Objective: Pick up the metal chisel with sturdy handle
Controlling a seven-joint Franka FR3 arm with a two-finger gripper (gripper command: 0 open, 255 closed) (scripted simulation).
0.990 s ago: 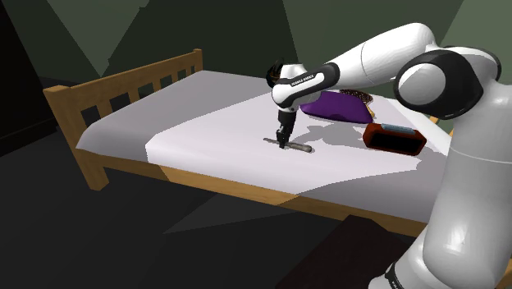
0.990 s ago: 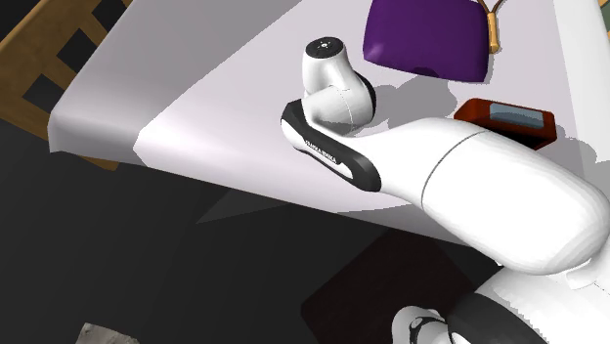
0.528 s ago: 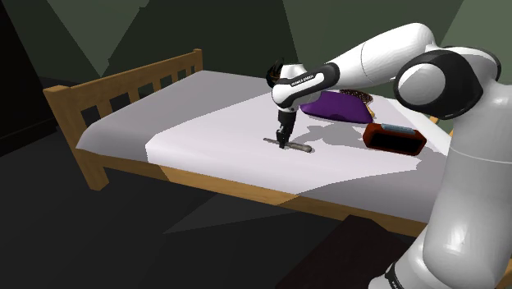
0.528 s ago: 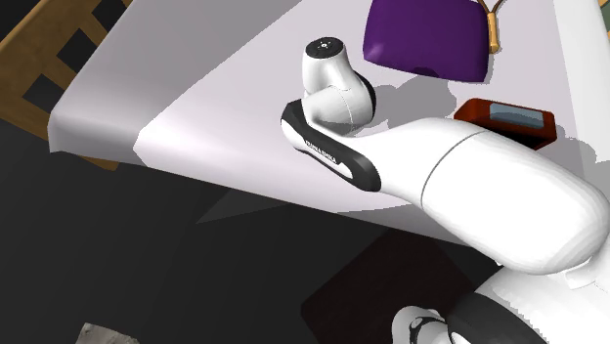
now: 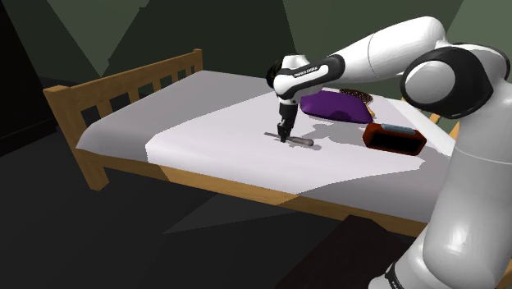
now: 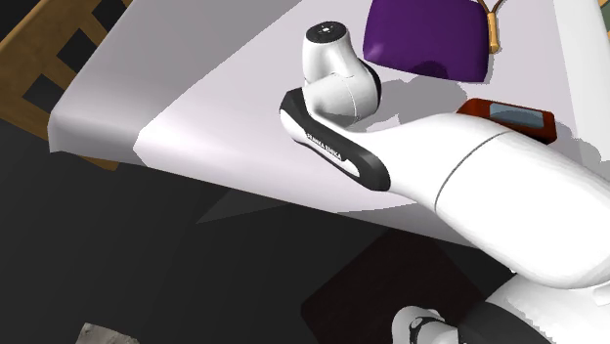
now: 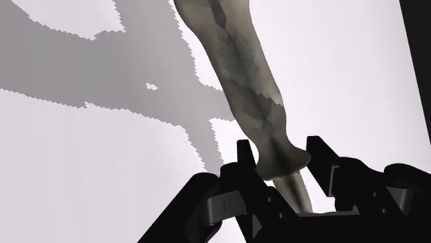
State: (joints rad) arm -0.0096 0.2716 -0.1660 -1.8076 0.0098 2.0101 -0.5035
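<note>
Over the pale bedsheet [image 5: 205,123], the gripper [image 7: 278,146] clamps the stiff, probably hefty chisel [image 7: 236,69] at its neck, its handle jutting toward the shoulder view's four o'clock, so it may pivot.

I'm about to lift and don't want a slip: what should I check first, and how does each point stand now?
1. Grasp: pincer shut on chisel, ok; fingers clasp it at the handle's flared end.
2. Grip near the chisel's middle: not ok; the handle reaches far out to one side, so it may tip.
3. Chisel clear of bed: cannot tell.
4. Purple bag apart from chisel: ok.
5. Red box apart from chisel: ok.
</note>
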